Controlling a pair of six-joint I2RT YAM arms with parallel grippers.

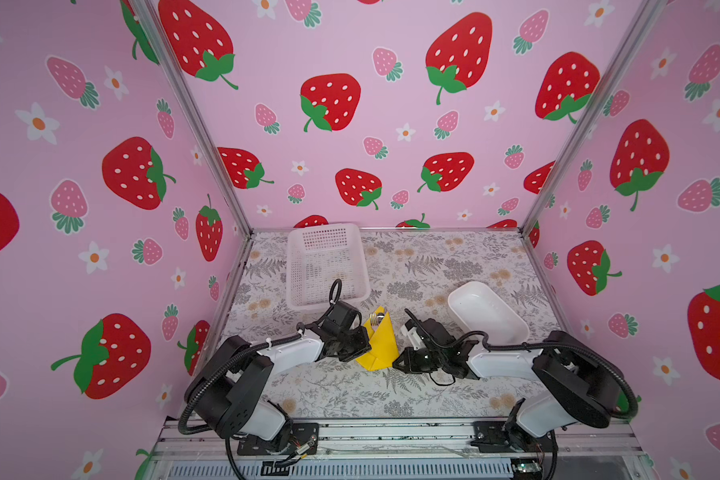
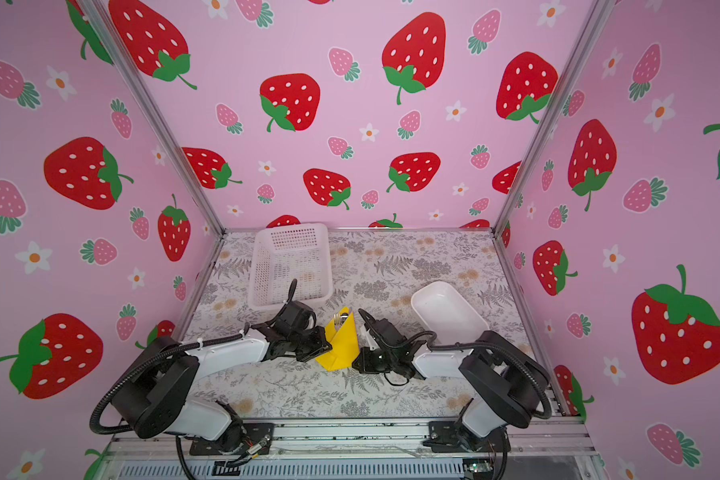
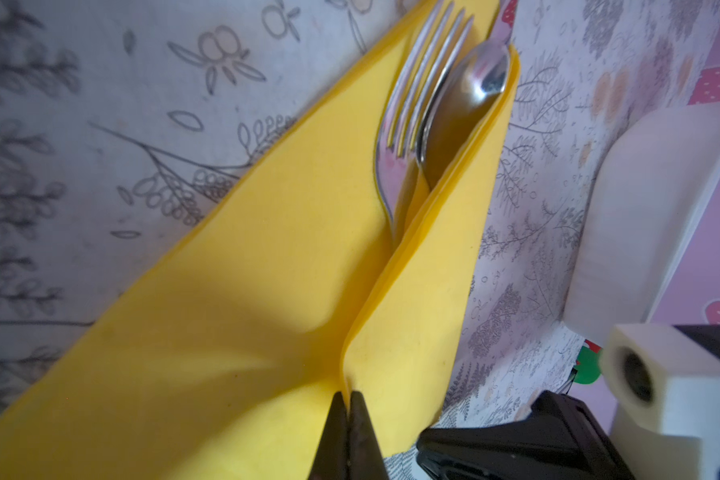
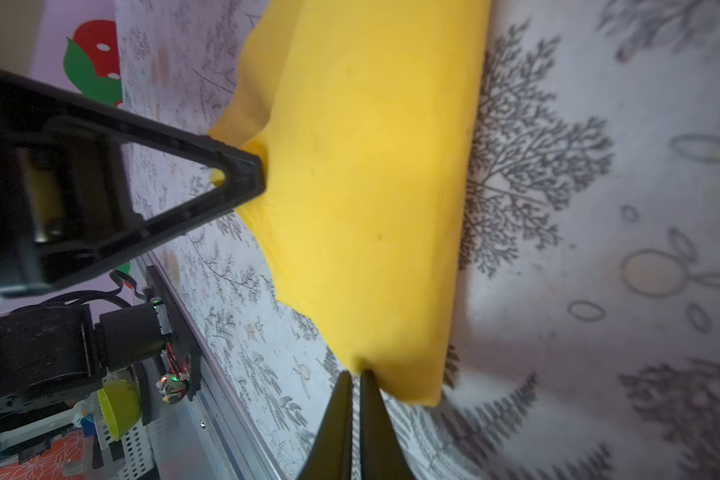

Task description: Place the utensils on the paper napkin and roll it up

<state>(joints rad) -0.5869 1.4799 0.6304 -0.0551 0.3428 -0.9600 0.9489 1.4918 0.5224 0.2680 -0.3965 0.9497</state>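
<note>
Left gripper (image 3: 347,398) and right gripper (image 4: 356,377) fingers pinch tight on the folded paper napkin (image 1: 381,345), hiding fork (image 3: 416,104) and spoon (image 3: 470,95) handles; basket (image 1: 327,266) and tray (image 1: 487,311) stand behind.

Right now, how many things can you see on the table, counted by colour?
Yellow: 1, the napkin
White: 2, the basket and the tray
Silver: 3, the fork, the spoon and the knife
Total: 6
</note>
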